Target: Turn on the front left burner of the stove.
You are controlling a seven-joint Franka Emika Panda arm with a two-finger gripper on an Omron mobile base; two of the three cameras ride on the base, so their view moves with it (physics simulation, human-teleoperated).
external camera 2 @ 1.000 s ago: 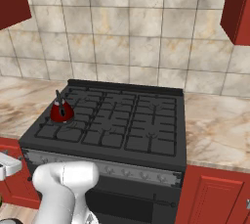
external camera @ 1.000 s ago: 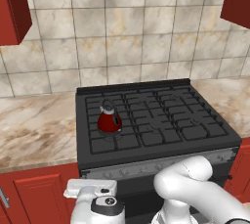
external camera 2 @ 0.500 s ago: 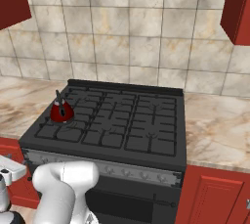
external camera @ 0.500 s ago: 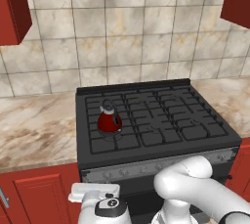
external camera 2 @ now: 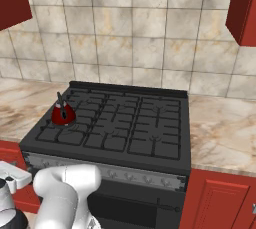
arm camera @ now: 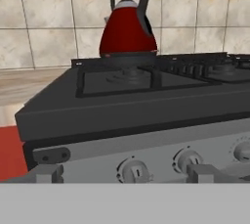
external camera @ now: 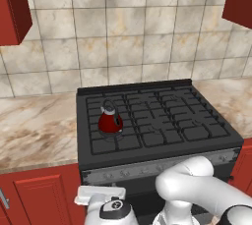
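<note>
Front left burner [arm camera: 128,77], a square piece of black iron grate with a small round head in its middle, is sitting at the near left corner of the wide black gas stove [external camera: 157,121], just behind the grey front strip.

Starting close in, the end effector [arm camera: 126,175] of the white robot arm is hanging low in front of the stove, at the height of the knob strip. Its two small grey finger tips [arm camera: 48,173] are standing wide apart and holding nothing. Between them, in the hand view, a small round grey knob [arm camera: 134,171] is facing the camera, and a second grey knob [arm camera: 189,160] is sitting just to its right. The fingers are not touching either knob.

Over the rear part of the burner, a shiny red kettle with a black loop handle [arm camera: 128,30] is standing upright.

On both sides of the stove, a marbled beige tabletop [external camera: 37,130] is running along the wall. Under it, red cabinet doors [external camera 2: 215,202] are showing. Farthest back, a beige tiled wall [external camera 2: 135,33] is rising behind the stove, with red upper cabinets [external camera: 12,8] hanging at the corners.
</note>
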